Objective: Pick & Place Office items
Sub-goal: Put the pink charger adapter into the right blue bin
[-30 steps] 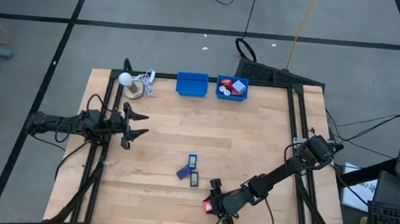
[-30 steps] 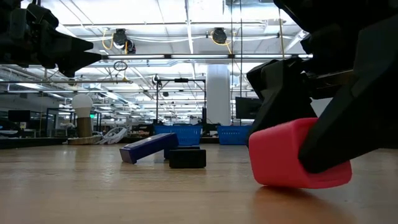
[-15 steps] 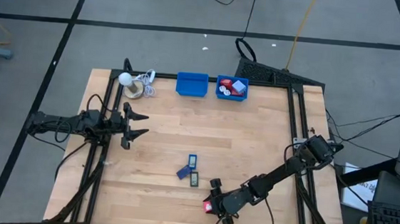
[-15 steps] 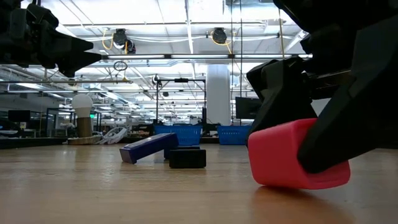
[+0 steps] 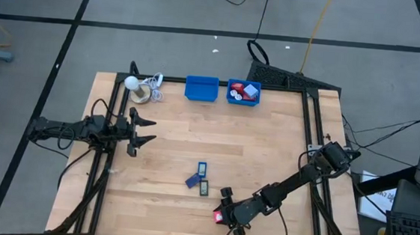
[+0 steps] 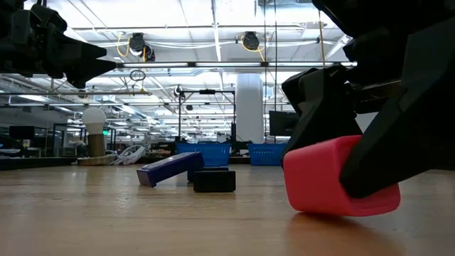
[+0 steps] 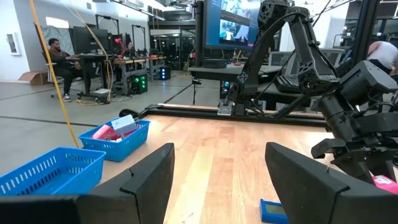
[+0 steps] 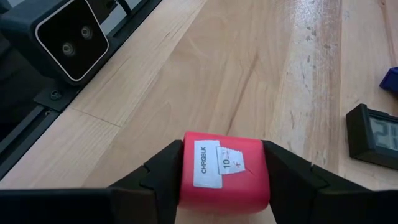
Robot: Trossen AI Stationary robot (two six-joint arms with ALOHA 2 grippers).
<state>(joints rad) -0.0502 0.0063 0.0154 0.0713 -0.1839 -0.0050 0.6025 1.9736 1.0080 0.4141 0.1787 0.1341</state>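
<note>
The right gripper (image 8: 224,177) squeezes a red block (image 8: 225,169) low on the table (image 5: 267,152), at about six o'clock. The left gripper (image 5: 143,131) waits at nine o'clock, its fingers wide apart. Two dark blue rectangles (image 5: 197,175) lie near the middle.

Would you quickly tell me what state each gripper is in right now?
Left gripper: open, holding nothing, over the table's left side.
Right gripper: closed on the red block, down near the table's front edge.
</note>
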